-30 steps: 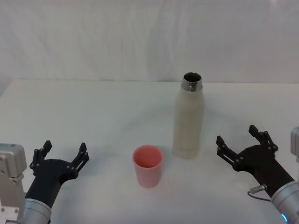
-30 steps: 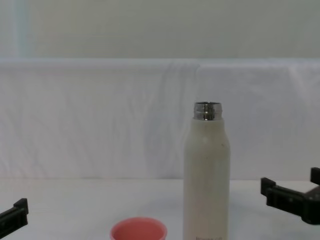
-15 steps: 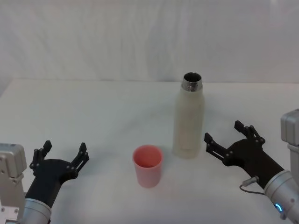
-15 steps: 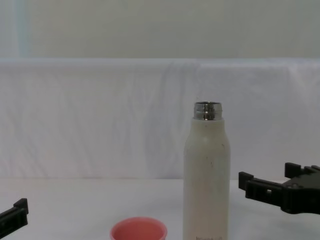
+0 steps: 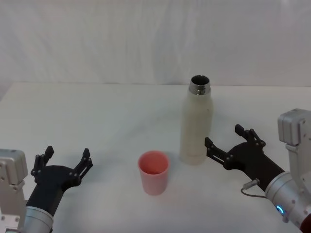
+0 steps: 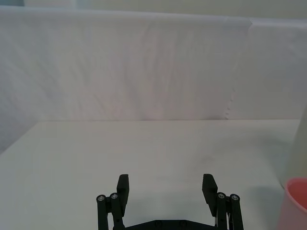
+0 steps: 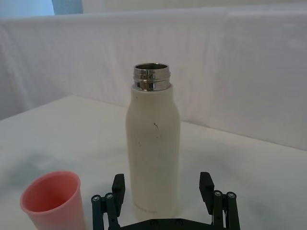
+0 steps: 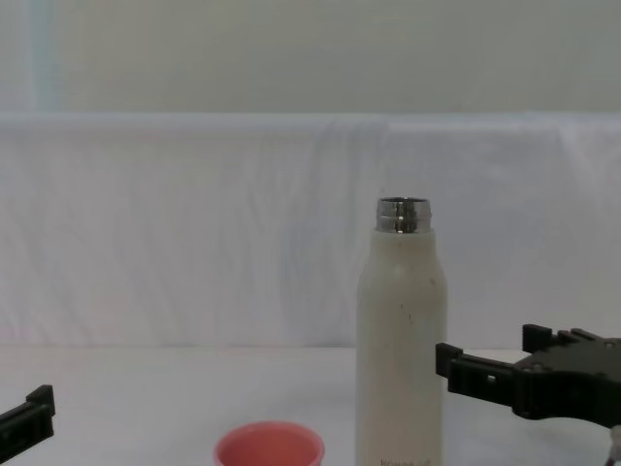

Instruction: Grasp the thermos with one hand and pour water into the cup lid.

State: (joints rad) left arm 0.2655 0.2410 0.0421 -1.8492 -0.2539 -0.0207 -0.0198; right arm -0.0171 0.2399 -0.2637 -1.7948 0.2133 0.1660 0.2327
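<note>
The right gripper [image 5: 227,145] hovered beside the upright thermos [image 5: 196,124], jaws spread wide; the left gripper [image 5: 66,162] sat parked, likewise spread.

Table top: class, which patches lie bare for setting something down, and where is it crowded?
Bare: the table behind and left of the cup lid, and behind the thermos. Also between the left gripper and the cup lid. Crowded: thermos, cup lid and open right gripper sit close together.

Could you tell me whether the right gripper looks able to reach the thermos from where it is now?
Probably yes. The right gripper is open, close beside the upright thermos and facing its lower body, with nothing between them; the cup lid stands off on the thermos's other side.
</note>
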